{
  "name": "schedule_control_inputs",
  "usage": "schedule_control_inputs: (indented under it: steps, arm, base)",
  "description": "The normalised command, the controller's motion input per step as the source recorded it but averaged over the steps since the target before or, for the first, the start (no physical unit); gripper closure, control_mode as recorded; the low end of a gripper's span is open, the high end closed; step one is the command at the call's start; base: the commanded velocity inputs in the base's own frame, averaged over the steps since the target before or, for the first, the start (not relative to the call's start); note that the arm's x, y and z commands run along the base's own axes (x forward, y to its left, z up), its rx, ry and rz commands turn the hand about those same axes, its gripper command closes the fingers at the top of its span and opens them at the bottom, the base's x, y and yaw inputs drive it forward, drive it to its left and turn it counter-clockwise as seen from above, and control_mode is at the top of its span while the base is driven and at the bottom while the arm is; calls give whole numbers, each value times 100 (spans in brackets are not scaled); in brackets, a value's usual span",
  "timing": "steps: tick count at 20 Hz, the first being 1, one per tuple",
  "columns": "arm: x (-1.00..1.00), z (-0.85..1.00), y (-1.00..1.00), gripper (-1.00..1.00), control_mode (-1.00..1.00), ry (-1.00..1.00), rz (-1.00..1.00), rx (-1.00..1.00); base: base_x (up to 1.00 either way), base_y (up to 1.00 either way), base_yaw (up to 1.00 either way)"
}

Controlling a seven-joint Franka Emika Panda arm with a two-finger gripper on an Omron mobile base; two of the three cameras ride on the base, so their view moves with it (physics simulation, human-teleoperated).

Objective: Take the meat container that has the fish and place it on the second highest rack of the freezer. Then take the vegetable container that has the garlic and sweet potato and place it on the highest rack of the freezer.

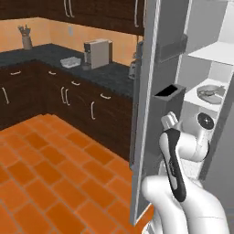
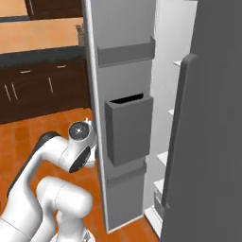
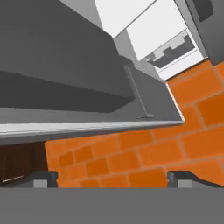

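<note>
Matt grey freezer (image 1: 151,68) door, glossy orange floor tiles (image 1: 45,173) (dark wood cabinets (image 1: 68,98)).

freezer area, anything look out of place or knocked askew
Nothing stands out. The freezer door stands open with its door bins straight, a container sits level on a white shelf inside, and the orange floor shows no spill. The gripper is open and holds nothing.

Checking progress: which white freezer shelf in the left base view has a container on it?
The lower of the two shelves seen there, carrying a pale tray; the shelf above it shows nothing on top.
</note>
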Motion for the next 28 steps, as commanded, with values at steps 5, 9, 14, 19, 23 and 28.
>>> schedule_control_inputs:
  steps: [5,9,14,19,23,28]
  arm:
    - [0,0,0,-100,100,0,0,0]
    - [0,0,0,-100,100,0,0,0]
    - [0,0,0,-100,100,0,0,0]
    - [0,0,0,-100,100,0,0,0]
    - [0,0,0,-100,100,0,0,0]
    - [0,0,0,-100,100,0,0,0]
  base:
    - [-50,44,72]
    - [7,100,55]
    - [100,49,26]
    - [100,-2,0]
    - [100,-11,-4]
    - [100,-27,-3]
